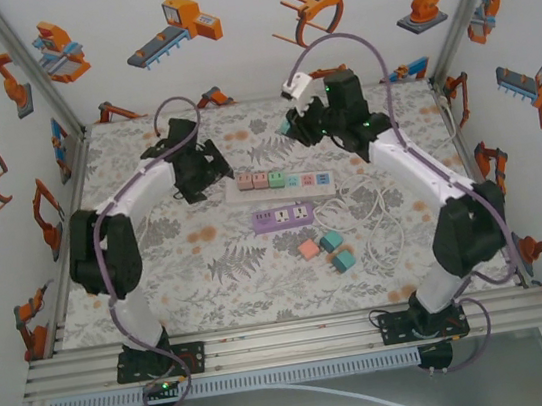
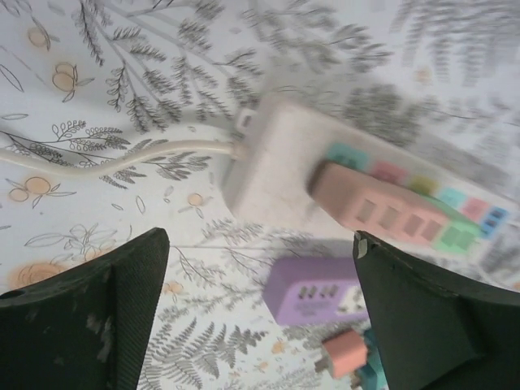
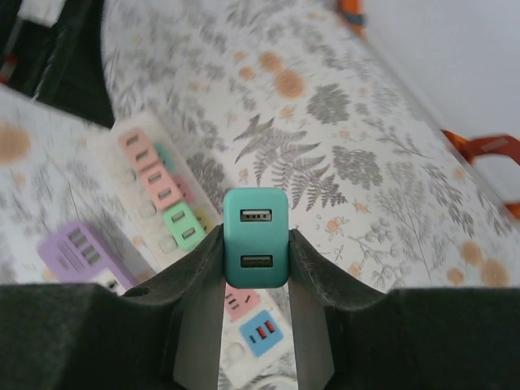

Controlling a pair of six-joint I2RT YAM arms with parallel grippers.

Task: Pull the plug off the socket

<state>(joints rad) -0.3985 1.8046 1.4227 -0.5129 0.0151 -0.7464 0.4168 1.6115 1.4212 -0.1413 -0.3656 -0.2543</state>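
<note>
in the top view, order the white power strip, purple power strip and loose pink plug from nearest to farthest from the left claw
From the left claw:
1. white power strip, just to the claw's right.
2. purple power strip, one row closer to the arm bases.
3. loose pink plug, past the purple strip, closest to the bases.

The left arm (image 1: 112, 220) reaches forward with a bent elbow, and its gripper (image 2: 260, 244) points down with both fingers (image 2: 89, 317) spread wide and nothing between them. The right arm (image 1: 418, 172) stretches toward the far side, its gripper (image 3: 255, 272) pinched tight on a teal plug (image 3: 255, 231).
</note>
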